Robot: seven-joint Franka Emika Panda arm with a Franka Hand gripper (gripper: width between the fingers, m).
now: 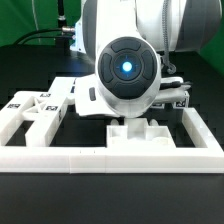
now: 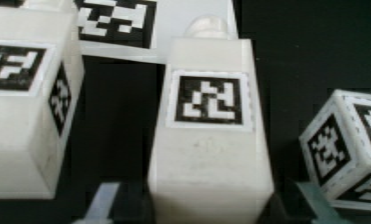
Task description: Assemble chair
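Note:
The chair is in loose white tagged pieces on the black table. In the wrist view a square white post (image 2: 208, 110) with a tag on its top face lies lengthwise between my gripper's (image 2: 203, 205) jaws. A finger (image 2: 107, 205) stands on each side of the post, pressed against it. More tagged pieces lie beside it: a block (image 2: 22, 110) on one side and a cube-like end (image 2: 351, 145) on the other. In the exterior view the arm's hand (image 1: 125, 65) hides the fingers; a white piece (image 1: 140, 130) shows beneath it.
A long white L-shaped border rail (image 1: 110, 158) runs along the front and up the exterior view's right side (image 1: 197, 125). Several white pieces (image 1: 38, 108) are bunched at the exterior view's left inside the rail. A green backdrop stands behind.

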